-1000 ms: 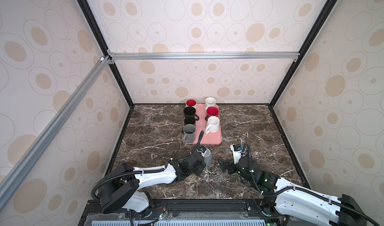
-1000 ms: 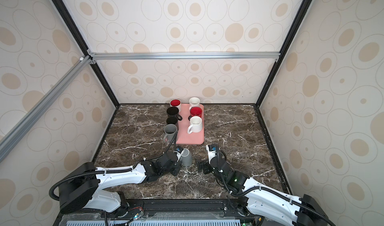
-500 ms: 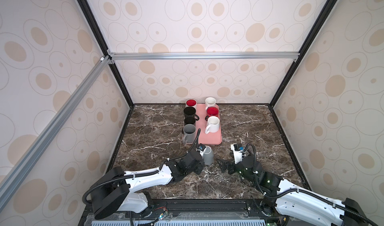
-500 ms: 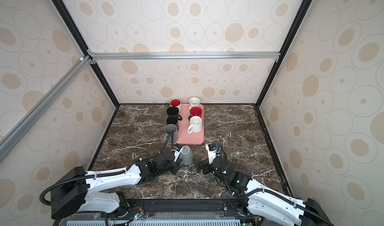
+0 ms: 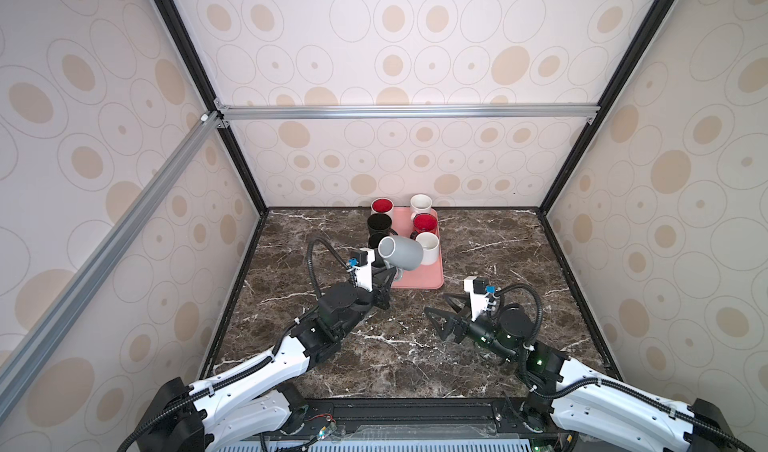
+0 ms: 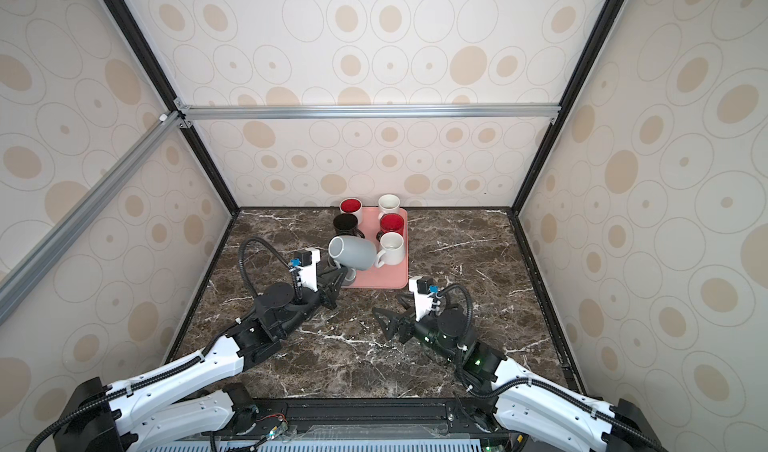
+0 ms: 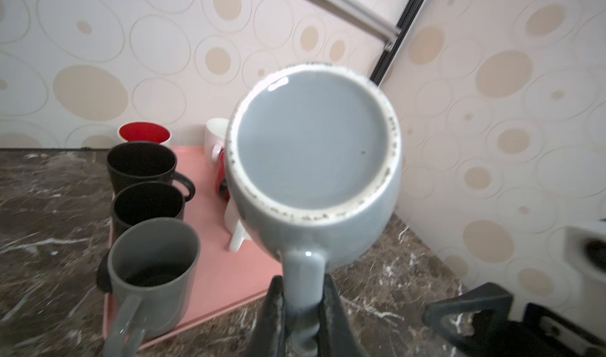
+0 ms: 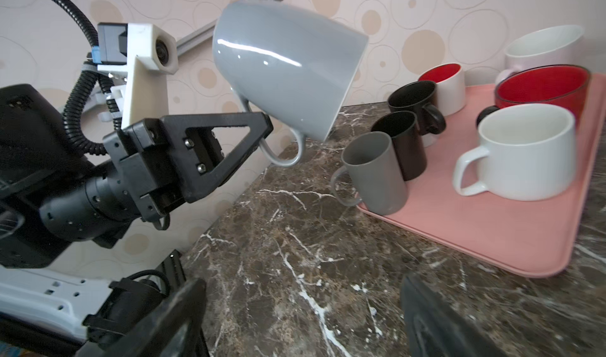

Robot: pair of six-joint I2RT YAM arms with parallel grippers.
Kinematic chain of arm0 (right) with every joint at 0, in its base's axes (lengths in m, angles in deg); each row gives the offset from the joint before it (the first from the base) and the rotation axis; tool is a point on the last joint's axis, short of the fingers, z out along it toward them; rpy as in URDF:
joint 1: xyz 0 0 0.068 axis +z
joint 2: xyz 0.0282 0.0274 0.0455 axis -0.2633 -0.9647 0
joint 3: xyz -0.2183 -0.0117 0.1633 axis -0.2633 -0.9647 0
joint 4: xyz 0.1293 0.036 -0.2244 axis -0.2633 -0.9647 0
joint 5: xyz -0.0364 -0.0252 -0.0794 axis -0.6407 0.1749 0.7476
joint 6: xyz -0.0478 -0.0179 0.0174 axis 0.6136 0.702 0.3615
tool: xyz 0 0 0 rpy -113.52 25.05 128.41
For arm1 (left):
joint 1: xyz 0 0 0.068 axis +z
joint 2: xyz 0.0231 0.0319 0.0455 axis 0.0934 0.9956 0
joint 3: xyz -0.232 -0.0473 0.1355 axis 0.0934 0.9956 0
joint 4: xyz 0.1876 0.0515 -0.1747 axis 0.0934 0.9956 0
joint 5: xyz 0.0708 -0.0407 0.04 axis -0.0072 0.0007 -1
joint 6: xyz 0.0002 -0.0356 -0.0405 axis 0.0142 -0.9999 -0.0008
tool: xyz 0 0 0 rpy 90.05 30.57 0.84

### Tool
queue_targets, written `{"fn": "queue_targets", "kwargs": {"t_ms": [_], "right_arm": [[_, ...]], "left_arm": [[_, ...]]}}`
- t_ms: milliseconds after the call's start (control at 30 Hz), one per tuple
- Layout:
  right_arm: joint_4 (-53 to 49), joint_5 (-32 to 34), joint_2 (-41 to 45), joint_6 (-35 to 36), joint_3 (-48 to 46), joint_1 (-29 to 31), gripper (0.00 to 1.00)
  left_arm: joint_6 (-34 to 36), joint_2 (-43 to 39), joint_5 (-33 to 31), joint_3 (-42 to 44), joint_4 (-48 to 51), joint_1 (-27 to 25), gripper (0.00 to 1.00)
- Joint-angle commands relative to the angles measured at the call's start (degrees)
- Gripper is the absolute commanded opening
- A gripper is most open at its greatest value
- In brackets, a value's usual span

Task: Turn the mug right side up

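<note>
I'm holding the grey mug [image 8: 288,66] aloft, tipped on its side in front of the pink tray [image 8: 492,240], my left gripper [image 8: 262,122] clamped only on its handle [image 7: 303,273]. My right gripper [image 5: 436,304] is rising, jaws apart. Rolling it upright, this narrow pinch may let it swivel and drop onto the bare table.

No txt, label, brand or nr can be read in any view. Grey mug [image 7: 311,148]: in left wrist view there are dark specks around the pale ring of its bottom, but they are too blurred to tell if they are letters.
</note>
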Motion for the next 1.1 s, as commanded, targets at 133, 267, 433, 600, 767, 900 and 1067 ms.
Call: {"fn": "queue_targets", "kwargs": {"t_ms": [133, 267, 433, 600, 767, 900, 1067], "right_arm": [[21.19, -16.63, -9.65, -7.86, 4.93, -4.3, 0.94], [27.12, -22.13, -13.77, -10.5, 7.42, -6.71, 0.93], [31.56, -25.69, -17.26, -12.46, 9.92, -7.51, 0.89], [32.97, -28.22, -18.56, -12.27, 12.36, -7.48, 0.81], [30.94, -28.23, -17.28, -10.38, 13.42, -7.53, 0.74], [29.6, -27.79, -16.56, -9.07, 13.99, -7.55, 0.63], [28.93, -27.27, -15.71, -8.5, 14.05, -7.61, 0.47]], "left_arm": [[-5.12, -1.2, 6.3, 2.2, -26.93, 0.17, 0.0], [-7.68, -0.74, 9.28, 3.76, -33.82, 0.1, 0.0], [-11.09, 0.58, 14.22, 4.41, -40.19, 0.18, 0.0], [-14.57, 2.29, 16.77, 4.35, -44.08, 0.25, 0.0], [-16.99, 3.2, 18.32, 3.99, -45.58, 0.28, 0.0], [-18.41, 3.89, 19.35, 3.9, -46.8, 0.41, 0.0], [-20.07, 4.64, 20.42, 3.89, -47.58, 0.5, 0.0]]}}
